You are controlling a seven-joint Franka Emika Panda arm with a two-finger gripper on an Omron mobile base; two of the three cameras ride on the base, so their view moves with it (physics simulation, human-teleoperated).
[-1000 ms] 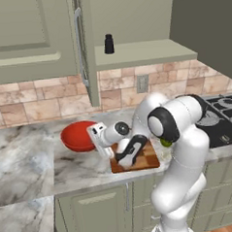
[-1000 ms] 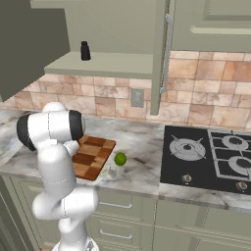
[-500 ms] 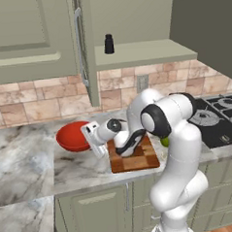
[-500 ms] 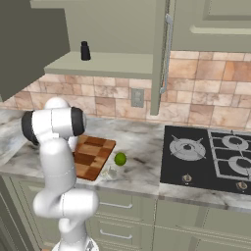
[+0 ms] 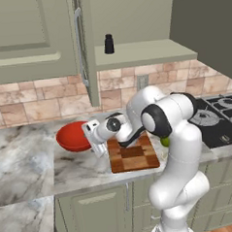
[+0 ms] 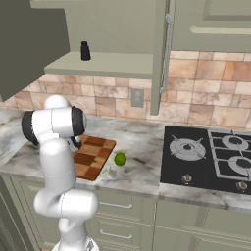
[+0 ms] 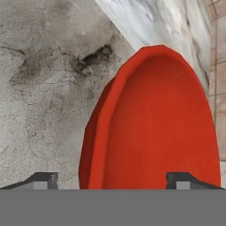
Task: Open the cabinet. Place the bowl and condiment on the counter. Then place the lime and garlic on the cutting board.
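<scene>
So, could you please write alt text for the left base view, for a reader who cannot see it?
A white robot arm reaches left over a chequered cutting board, its gripper open beside a red bowl resting on the marble counter. Above, the green cabinet stands open, with a small black condiment bottle on its shelf.

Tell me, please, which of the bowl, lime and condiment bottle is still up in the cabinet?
The black condiment bottle; it stands on the cabinet shelf, whereas the red bowl and lime sit on the counter.
</scene>
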